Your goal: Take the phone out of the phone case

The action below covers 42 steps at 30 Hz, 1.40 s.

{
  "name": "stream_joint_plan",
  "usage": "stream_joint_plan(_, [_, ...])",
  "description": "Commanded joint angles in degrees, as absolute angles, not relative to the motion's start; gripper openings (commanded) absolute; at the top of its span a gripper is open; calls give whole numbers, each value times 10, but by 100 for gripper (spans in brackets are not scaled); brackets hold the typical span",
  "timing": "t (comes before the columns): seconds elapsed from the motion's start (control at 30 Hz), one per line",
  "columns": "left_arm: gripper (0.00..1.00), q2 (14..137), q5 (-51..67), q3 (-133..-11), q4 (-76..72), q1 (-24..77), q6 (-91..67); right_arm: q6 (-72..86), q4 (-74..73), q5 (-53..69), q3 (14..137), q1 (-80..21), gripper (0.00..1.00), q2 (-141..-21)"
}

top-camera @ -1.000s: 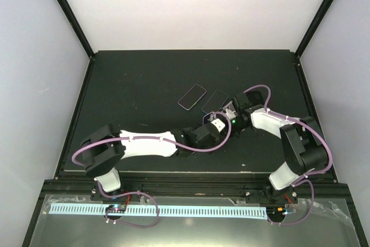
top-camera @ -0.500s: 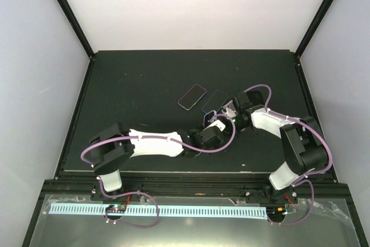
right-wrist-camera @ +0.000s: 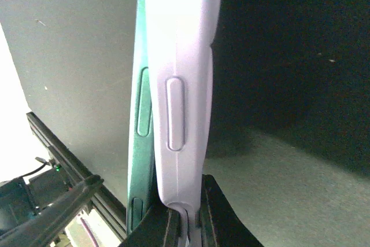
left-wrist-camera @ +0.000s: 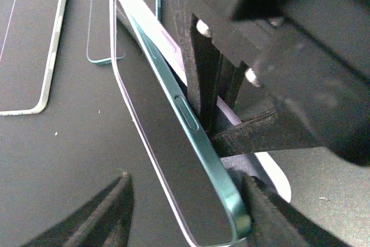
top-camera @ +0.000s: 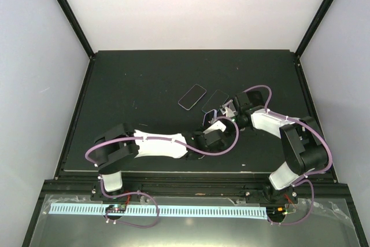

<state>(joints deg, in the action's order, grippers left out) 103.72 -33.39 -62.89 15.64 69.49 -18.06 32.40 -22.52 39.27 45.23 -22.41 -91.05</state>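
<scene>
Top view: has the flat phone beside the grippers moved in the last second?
No. The flat phone sits at the same spot, measured against the table's far edge.

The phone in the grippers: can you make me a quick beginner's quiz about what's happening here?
1. True or false: the right gripper is shut on the lilac case.
2. The phone has an edge that is: A green, B red, C yellow.
3. Which gripper's open fingers sit either side of the phone?
Key: 1 true; 2 A; 3 the left gripper.
</scene>
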Motion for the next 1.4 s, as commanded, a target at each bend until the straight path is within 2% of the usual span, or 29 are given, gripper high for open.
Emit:
stream_joint_plan(0.0, [40, 1049, -411, -631, 209, 690, -188, 334, -216, 462, 454, -225, 1, -894])
stream_joint_plan(0.07, [22, 1042, -417, -625, 208, 690, -193, 333, -217, 461, 456, -225, 1, -893])
stream_joint_plan(0.23, [3, 1033, -421, -619, 213, 690, -207, 323, -218, 455, 461, -225, 1, -889])
stream_joint_plan(0.6, [2, 901, -403, -558, 204, 688, -255, 195, -272, 306, 508, -225, 1, -876])
stream_joint_plan(0.8, [2, 808, -405, -520, 220, 684, -276, 141, -278, 265, 529, -225, 1, -850])
stream_joint_plan(1.17, [1, 646, -424, -458, 291, 659, -317, 73, -283, 185, 524, -225, 1, -722])
stream_joint_plan(1.37, [2, 636, -458, -428, 315, 643, -333, 19, -254, 137, 486, -198, 1, -636])
